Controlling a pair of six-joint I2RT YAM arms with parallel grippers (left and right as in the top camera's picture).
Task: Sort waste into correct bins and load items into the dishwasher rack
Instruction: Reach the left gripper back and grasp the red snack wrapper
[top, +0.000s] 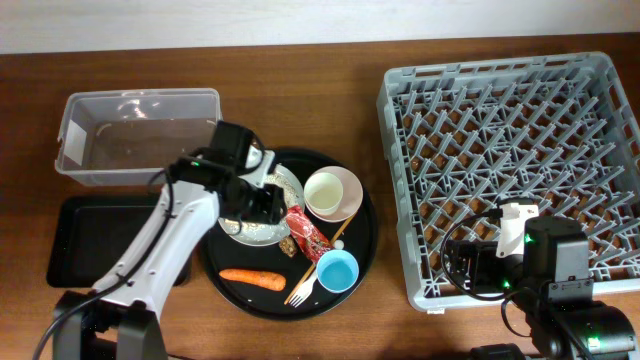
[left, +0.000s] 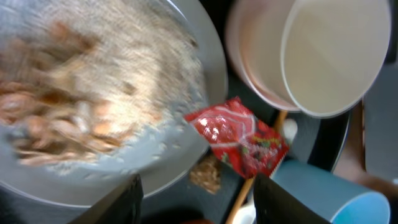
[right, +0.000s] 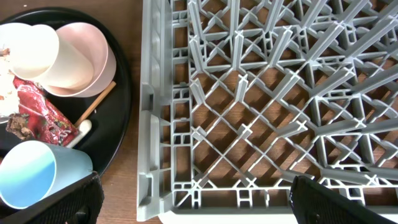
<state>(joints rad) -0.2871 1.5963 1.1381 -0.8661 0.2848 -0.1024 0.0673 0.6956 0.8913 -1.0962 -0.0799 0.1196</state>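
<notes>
My left gripper (left: 198, 205) is open and hovers low over the white plate (left: 205, 93) of rice and food scraps (left: 56, 118) on the round black tray. The red wrapper (left: 239, 137) and a small brown lump (left: 205, 174) lie just ahead of its fingers. The white cup (top: 325, 192) sits inside the pink bowl (top: 352, 200). The blue cup (top: 337, 270), fork (top: 303, 288), chopstick (top: 337, 233) and carrot (top: 252, 277) lie on the same tray. My right gripper (right: 196, 205) is open and empty over the grey rack's (top: 500, 62) front left corner. No tissue shows.
The clear tub (top: 140, 98) stands at the back left, with the shallow black tray (top: 75, 240) in front of it, partly under my left arm. The round black tray (top: 365, 245) lies between these bins and the rack. The rack holds nothing.
</notes>
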